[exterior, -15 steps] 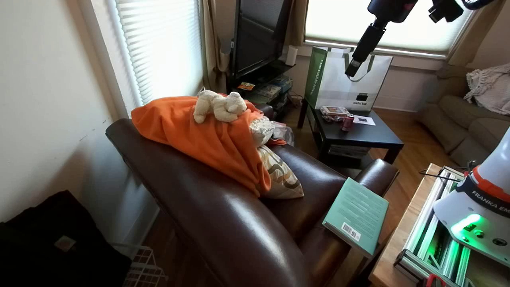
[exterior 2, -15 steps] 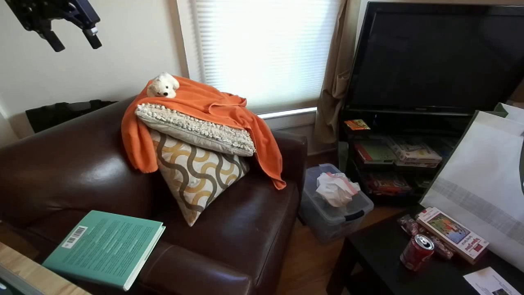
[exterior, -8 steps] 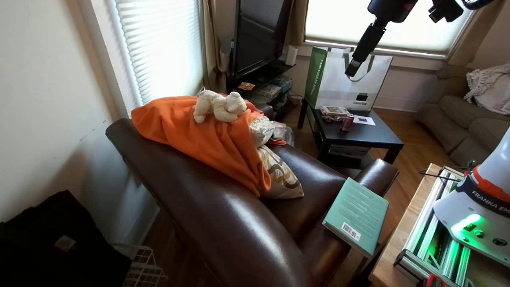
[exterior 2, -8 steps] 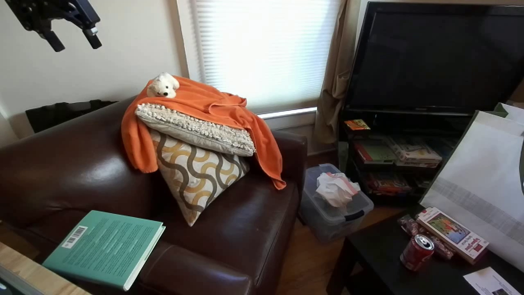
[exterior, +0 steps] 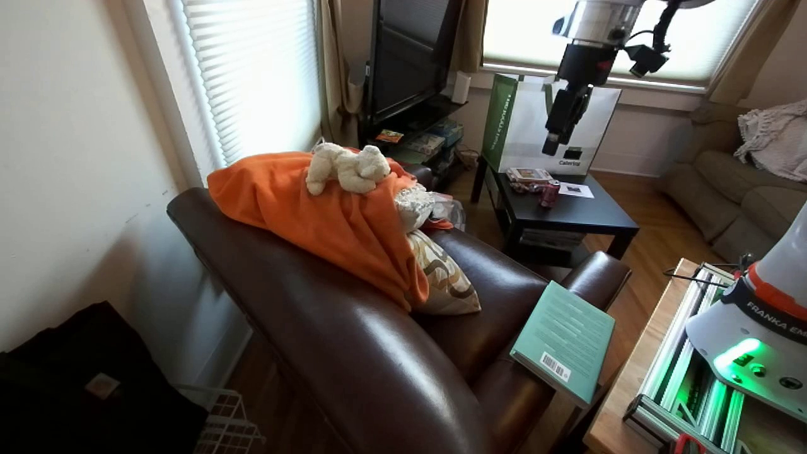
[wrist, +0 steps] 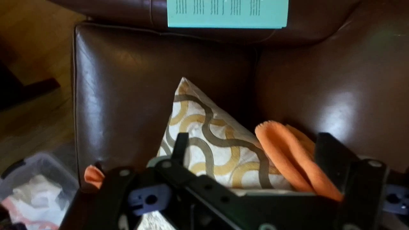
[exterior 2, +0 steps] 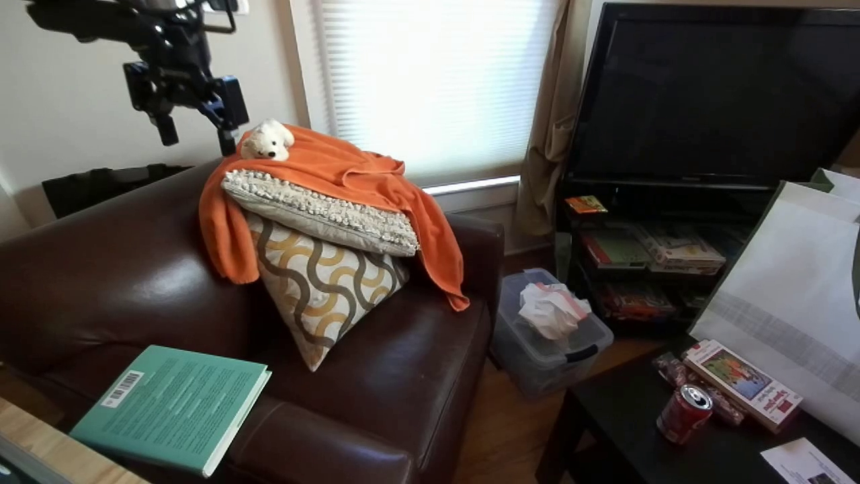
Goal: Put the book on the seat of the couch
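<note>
Teal book (exterior 2: 171,407): flat, back cover up, on the arm (exterior 2: 322,437) of the brown leather couch (exterior: 353,340), just beyond the couch-facing edge of the wooden worktop (exterior: 640,359); not yet on the seat (exterior 2: 390,383).
Spine side: faces the worktop edge and seems to jut past the arm; whether it touches the worktop cannot be told.
Gripper (exterior 2: 198,140): above the couch, well apart from the book; jaws spread wide, nothing between them.
Weight: probably moderate, enough to twist if pinched by one corner.
Cover: looks stiff and smooth; on glossy leather it will likely slide under a sideways push.
Pages (exterior 2: 237,421): show pale along one end; catch only the top board and the book may flap apart.
Fragility: low, though corners could dent in a drop.
Hold: across the thickness, both boards, midway along the side nearest the worktop edge; the cover looks too broad for the jaws to span.
Set-down: best on the seat between the arm and the patterned pillow (exterior 2: 322,289), the part nearer the worktop edge.
</note>
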